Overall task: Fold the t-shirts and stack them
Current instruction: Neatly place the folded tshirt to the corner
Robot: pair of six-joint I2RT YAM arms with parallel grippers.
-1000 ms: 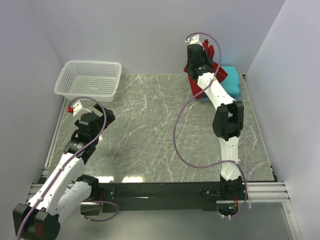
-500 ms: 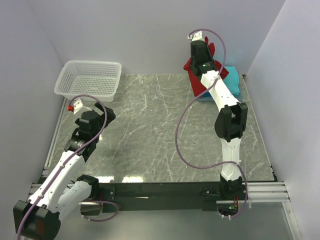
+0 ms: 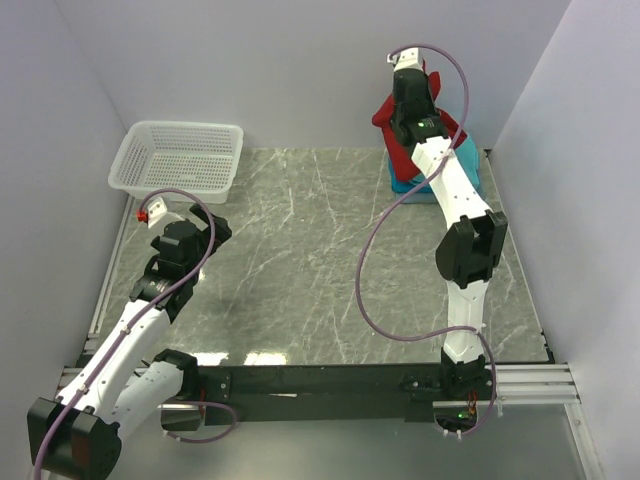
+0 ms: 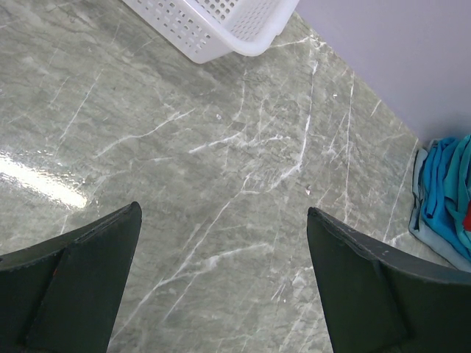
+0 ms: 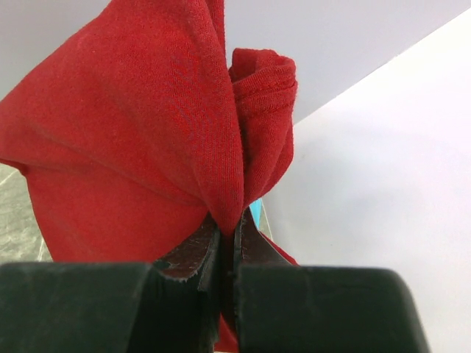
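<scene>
My right gripper (image 3: 412, 72) is shut on the deep red t-shirt (image 3: 388, 112) and holds it lifted at the back right corner, above the turquoise t-shirts (image 3: 466, 168). In the right wrist view the red cloth (image 5: 140, 132) is pinched between the jaws (image 5: 229, 228) and hangs bunched. A sliver of turquoise (image 5: 255, 212) shows behind it. My left gripper (image 4: 221, 250) is open and empty above the bare marble table (image 3: 300, 260) at the left. The turquoise pile also shows at the right edge of the left wrist view (image 4: 445, 198).
A white mesh basket (image 3: 180, 157) stands at the back left; its corner shows in the left wrist view (image 4: 221, 26). Pale walls close in the back and both sides. The right arm stretches along the table's right side.
My right gripper has risen and moved back and slightly right, lifting the red t-shirt higher off the turquoise pile. The left arm has barely moved.
</scene>
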